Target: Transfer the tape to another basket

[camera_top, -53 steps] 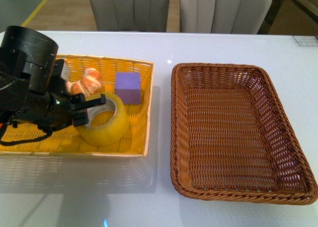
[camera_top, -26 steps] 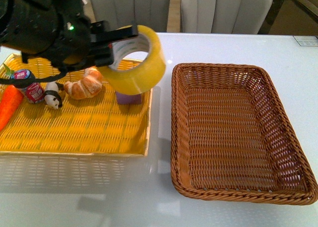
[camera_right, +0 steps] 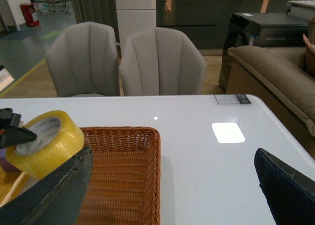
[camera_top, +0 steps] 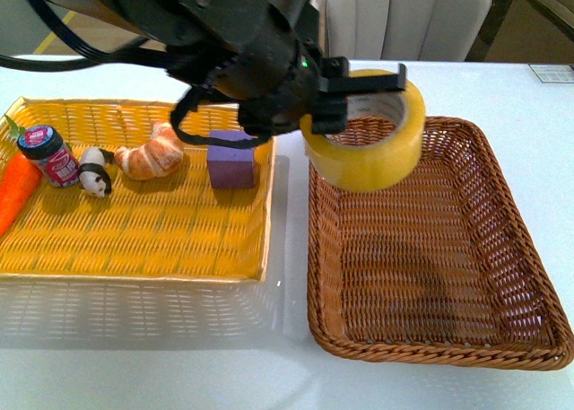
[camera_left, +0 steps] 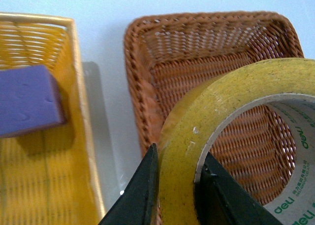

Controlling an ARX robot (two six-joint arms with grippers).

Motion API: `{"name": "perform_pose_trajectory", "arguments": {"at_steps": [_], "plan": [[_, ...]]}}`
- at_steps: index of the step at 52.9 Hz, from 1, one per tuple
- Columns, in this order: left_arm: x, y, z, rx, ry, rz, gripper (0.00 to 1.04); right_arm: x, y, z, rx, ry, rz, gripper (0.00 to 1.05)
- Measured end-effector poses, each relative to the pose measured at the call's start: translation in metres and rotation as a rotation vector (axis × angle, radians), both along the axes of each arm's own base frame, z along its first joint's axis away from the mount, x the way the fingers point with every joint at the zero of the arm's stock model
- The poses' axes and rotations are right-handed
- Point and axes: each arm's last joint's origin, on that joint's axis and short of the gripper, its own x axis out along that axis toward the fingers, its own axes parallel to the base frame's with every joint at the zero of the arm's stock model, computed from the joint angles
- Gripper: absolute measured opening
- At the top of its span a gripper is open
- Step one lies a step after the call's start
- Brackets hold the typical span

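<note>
My left gripper (camera_top: pixel 359 89) is shut on the wall of the tape (camera_top: pixel 366 134), a wide yellowish roll with a white printed core. It holds the roll in the air over the far left corner of the dark brown wicker basket (camera_top: pixel 529 275). In the left wrist view the jaws pinch the tape (camera_left: pixel 231 116) from inside and outside, with the brown basket (camera_left: pixel 147 62) below. In the right wrist view the tape (camera_right: pixel 47 144) hangs over the brown basket (camera_right: pixel 147 185). My right gripper (camera_right: pixel 172 185) is open and empty above the white table.
The yellow tray basket (camera_top: pixel 134 248) on the left holds a purple block (camera_top: pixel 231 159), a croissant (camera_top: pixel 152 152), a panda figure (camera_top: pixel 93 172), a small jar (camera_top: pixel 49 155) and a carrot (camera_top: pixel 13 190). Grey chairs (camera_right: pixel 125 62) stand behind the table.
My left arm has lifted the tape out of the yellow tray and carried it right, from over the tray's far right corner to over the brown basket's far left corner.
</note>
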Motion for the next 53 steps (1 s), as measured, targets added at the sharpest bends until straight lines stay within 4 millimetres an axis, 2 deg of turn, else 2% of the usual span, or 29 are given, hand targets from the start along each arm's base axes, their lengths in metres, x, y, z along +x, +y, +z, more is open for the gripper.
{"name": "perform_pose_trajectory", "arguments": {"at_steps": [7, 19, 24, 36, 46, 53], "plan": [[-0.006, -0.024, -0.010, 0.000, 0.026, -0.043, 0.16, 0.000, 0.000, 0.000, 0.000, 0.000, 0.000, 0.96], [-0.017, -0.044, -0.032, 0.027, 0.072, -0.082, 0.16, 0.000, 0.000, 0.000, 0.000, 0.000, 0.000, 0.96], [-0.019, -0.046, -0.037, 0.029, 0.092, -0.078, 0.31, 0.000, 0.000, 0.000, 0.000, 0.000, 0.000, 0.96], [-0.018, -0.048, -0.036, 0.002, 0.081, -0.064, 0.66, 0.000, 0.000, 0.000, 0.000, 0.000, 0.000, 0.96], [-0.027, -0.024, -0.031, -0.043, 0.066, -0.021, 0.97, 0.000, 0.000, 0.000, 0.000, 0.000, 0.000, 0.96], [-0.038, 0.006, -0.012, -0.111, -0.004, 0.025, 0.96, 0.000, 0.000, 0.000, 0.000, 0.000, 0.000, 0.96]]}}
